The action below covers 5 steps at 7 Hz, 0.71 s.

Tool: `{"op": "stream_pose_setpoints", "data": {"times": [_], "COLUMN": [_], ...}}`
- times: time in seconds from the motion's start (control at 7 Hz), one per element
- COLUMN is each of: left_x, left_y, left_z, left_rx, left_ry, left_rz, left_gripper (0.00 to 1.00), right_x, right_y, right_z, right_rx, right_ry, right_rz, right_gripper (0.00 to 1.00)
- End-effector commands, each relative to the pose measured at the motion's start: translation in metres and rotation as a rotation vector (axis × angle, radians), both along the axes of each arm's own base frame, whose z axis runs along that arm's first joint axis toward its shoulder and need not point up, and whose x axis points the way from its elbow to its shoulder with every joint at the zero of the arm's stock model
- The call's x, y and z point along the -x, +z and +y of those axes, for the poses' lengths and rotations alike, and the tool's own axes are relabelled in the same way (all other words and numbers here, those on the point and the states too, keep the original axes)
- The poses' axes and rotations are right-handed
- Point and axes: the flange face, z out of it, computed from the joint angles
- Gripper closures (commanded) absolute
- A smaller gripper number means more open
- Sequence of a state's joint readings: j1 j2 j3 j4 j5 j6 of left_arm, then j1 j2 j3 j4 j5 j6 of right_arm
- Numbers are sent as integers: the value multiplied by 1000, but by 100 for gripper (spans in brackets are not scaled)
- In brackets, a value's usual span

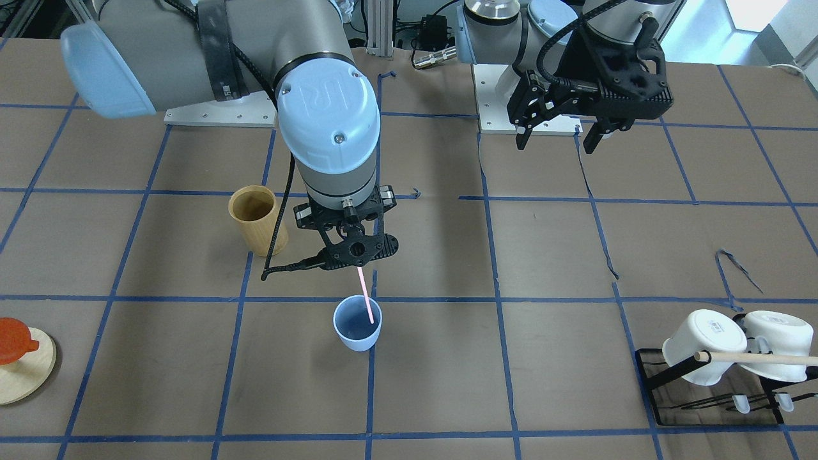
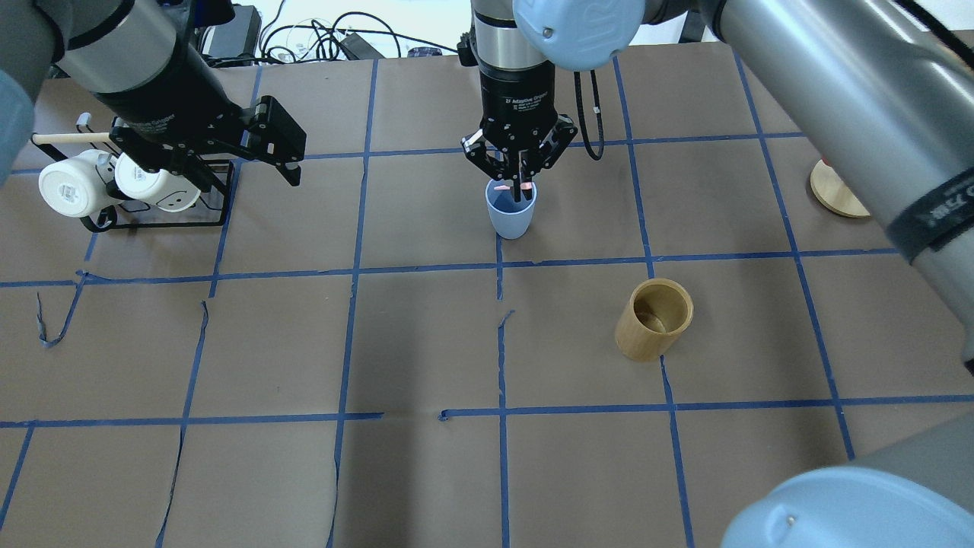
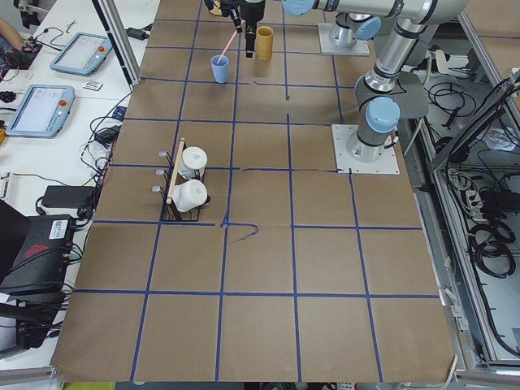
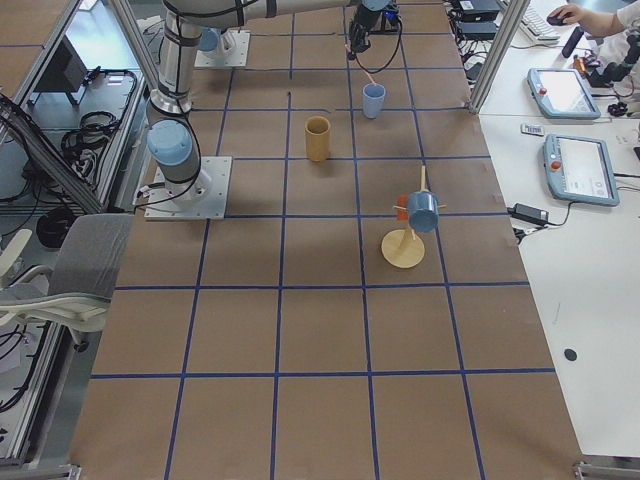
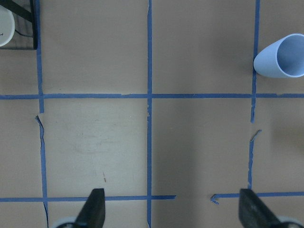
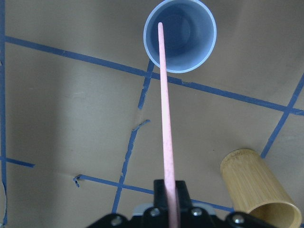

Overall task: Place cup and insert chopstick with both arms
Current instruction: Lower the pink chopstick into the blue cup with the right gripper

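- My right claw [image 2: 516, 186] hangs directly above the cup [image 1: 351, 335], pressed together on the upper end of the chopstick [image 1: 365, 294].
- The cup stands upright on the bench [image 1: 447, 383]. The chopstick slants down from the claw, and its lower end sits inside the cup's mouth, close to the wall. I cannot tell whether the tip touches the bottom.
- My left claw [image 1: 556, 144] is spread and holds nothing, well apart from the cup on my left side.
- I judge the cup placed and the insertion nearly finished, with only the last lowering and the release to do.
- Tipping is the main risk. The cup looks light and nothing braces it, so a slanted stick pressed against the wall could shove it or roll it over.
- Letting go too high is another risk. The stick is much longer than the cup is deep, so it may swing over the rim and lever the cup down or flip out.
- Going too low could bring the right claw's fingers onto the rim.
- The bamboo cylinder [image 1: 255, 220] stands near the cup, on my right and closer to me, so a sloppy retreat could clip it.
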State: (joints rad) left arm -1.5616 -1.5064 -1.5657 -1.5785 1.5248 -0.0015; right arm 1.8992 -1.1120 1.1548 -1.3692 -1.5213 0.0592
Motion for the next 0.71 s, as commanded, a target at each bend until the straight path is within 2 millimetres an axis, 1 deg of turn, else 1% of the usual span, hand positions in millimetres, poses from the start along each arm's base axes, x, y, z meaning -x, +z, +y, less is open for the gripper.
{"op": "stream_pose_setpoints", "data": {"times": [0.0,0.14,0.29,0.57], "left_x": [0,0,0,0], "left_y": [1,1,1,1], "left_z": [0,0,0,0], "left_rx": [1,1,1,1], "left_ry": [0,0,0,0], "left_rz": [0,0,0,0], "left_gripper": [0,0,0,0], "right_x": [2,2,2,0], "right_y": [-8,-12,-20,-24], "right_z": [-2,-2,-1,-3], "right_rx": [-3,-9,-16,-1], "right_ry": [19,20,20,19], "right_rz": [45,47,50,32], "right_gripper": [100,100,95,87]}}
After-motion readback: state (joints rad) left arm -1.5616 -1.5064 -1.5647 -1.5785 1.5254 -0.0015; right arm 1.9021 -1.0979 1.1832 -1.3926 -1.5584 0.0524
